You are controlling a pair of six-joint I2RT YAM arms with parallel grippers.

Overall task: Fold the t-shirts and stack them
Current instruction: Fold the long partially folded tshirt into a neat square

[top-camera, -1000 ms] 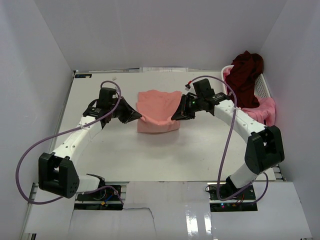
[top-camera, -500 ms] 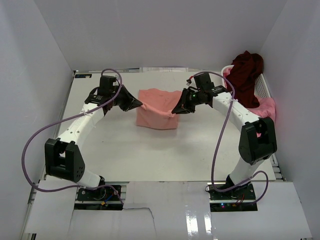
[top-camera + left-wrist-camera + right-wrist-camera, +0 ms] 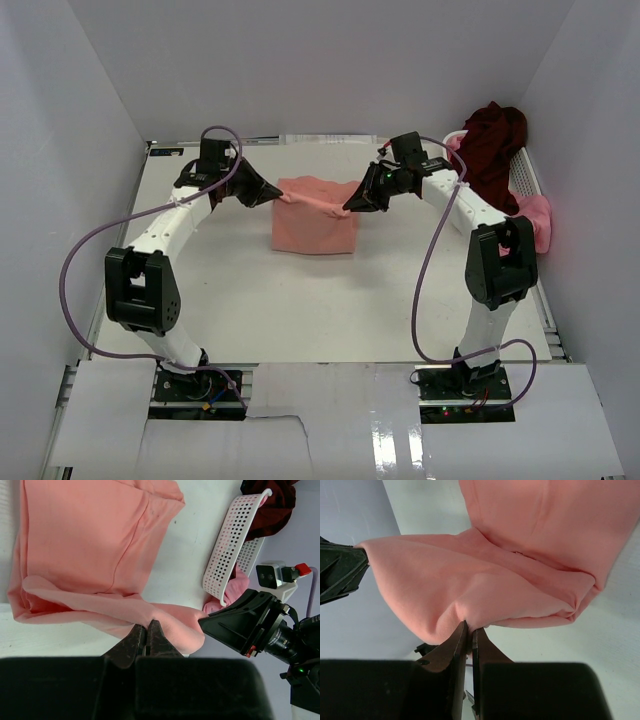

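A salmon-pink t-shirt (image 3: 315, 225) lies partly folded at the table's middle back. Its near edge is lifted and stretched between both grippers. My left gripper (image 3: 277, 198) is shut on the shirt's left corner; in the left wrist view the jaws (image 3: 146, 626) pinch the cloth (image 3: 90, 555). My right gripper (image 3: 349, 207) is shut on the right corner; in the right wrist view the jaws (image 3: 469, 627) pinch the cloth (image 3: 520, 570). A dark maroon t-shirt (image 3: 490, 140) is heaped on the white basket. A brighter pink t-shirt (image 3: 530, 218) hangs at the basket's near end.
The white slatted basket (image 3: 524, 170) stands at the back right against the right wall; it shows in the left wrist view (image 3: 227, 555) too. White walls close in the left, back and right sides. Purple cables loop from both arms.
Both grippers have carried the shirt's lifted edge away from the arm bases, toward the back of the table. The edge between them is now pulled straighter and higher over the lower layer.
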